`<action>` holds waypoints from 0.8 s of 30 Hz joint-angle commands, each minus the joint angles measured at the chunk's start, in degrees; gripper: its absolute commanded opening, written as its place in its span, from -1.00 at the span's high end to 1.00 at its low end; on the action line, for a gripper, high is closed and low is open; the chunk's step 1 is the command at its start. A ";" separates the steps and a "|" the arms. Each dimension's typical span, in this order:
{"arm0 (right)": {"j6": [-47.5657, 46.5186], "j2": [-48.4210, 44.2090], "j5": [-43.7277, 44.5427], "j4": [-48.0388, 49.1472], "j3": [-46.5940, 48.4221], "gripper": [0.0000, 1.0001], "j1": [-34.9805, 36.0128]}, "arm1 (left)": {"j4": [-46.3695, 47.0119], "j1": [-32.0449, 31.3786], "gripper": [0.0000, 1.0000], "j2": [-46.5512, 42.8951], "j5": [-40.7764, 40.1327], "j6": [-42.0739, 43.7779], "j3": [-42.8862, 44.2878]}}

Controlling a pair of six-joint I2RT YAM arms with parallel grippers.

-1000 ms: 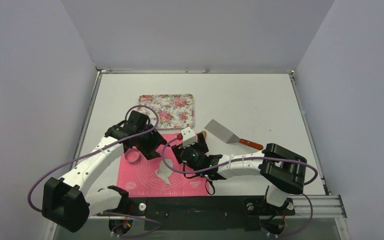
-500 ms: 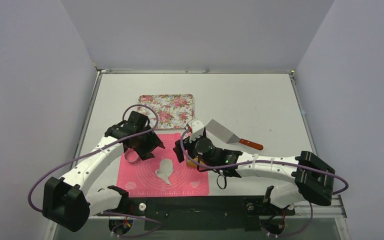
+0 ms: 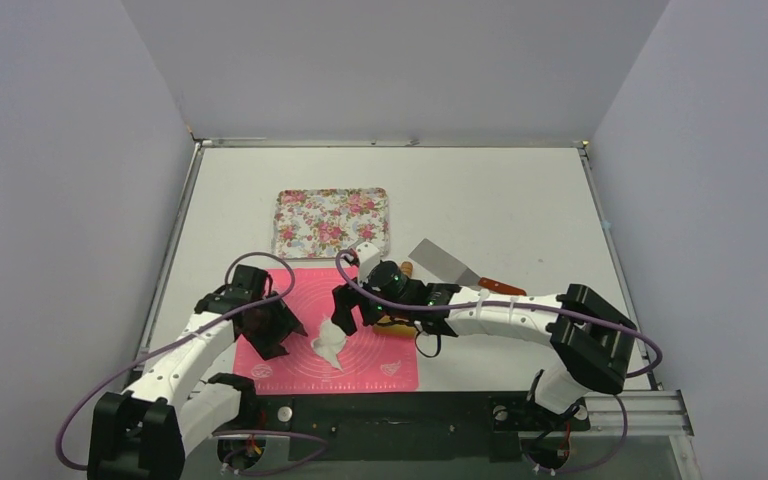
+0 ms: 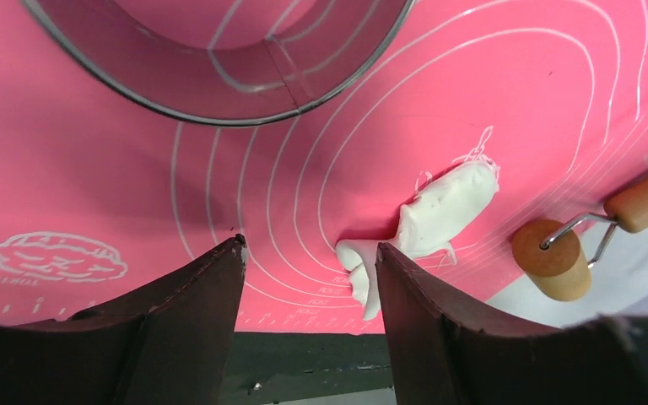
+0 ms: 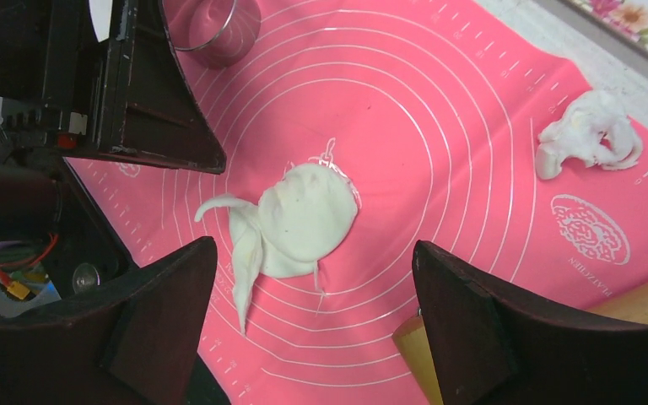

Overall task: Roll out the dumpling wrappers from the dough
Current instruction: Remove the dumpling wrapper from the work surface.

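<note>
A flattened white dough piece (image 5: 304, 218), roughly round with a ragged strip trailing off one side, lies on the pink mat (image 3: 380, 360). It also shows in the top view (image 3: 329, 346) and the left wrist view (image 4: 439, 211). My right gripper (image 5: 314, 249) is open and empty, hovering right over it. My left gripper (image 4: 308, 253) is open and empty, just left of the dough, with its right finger (image 4: 439, 329) near the ragged strip. The metal ring cutter (image 4: 219, 59) stands on the mat beyond the left gripper. The wooden rolling pin (image 4: 557, 261) lies at the mat's right edge.
A lump of ragged dough scrap (image 5: 591, 131) sits at the mat's far corner. A floral tray (image 3: 332, 222) stands behind the mat. A metal spatula (image 3: 450, 263) with a red handle lies to the right. The table's front edge is close below the mat.
My right gripper has swung left from beside the rolling pin to above the dough. My left gripper has pulled back toward the near left side of the mat.
</note>
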 commanded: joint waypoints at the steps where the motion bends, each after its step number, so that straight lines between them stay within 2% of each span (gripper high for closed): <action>1: 2.40 0.43 -2.18 1.14 1.28 -0.62 0.03 | 10.85 0.34 -0.11 -1.18 6.92 2.04 -2.07; 7: 3.69 -1.07 -0.84 3.51 -1.99 -0.62 0.03 | 15.18 -0.64 -0.05 2.49 11.06 1.18 -3.83; 11: 3.29 -2.28 0.35 3.44 -3.46 -0.62 -0.02 | 16.14 -3.41 0.03 5.34 9.34 -0.52 -3.46; 18: 2.79 -4.10 1.10 2.88 -5.05 -0.62 0.03 | 15.42 -8.86 0.48 9.86 7.31 -1.94 -0.99; 22: 2.15 -4.32 0.86 2.27 -5.03 -0.62 0.03 | 14.63 -10.73 0.64 8.41 6.27 -3.07 -2.20; 24: 1.87 -4.23 0.87 2.03 -4.75 -0.62 0.02 | 14.44 -11.55 0.66 6.77 6.49 -3.79 -3.06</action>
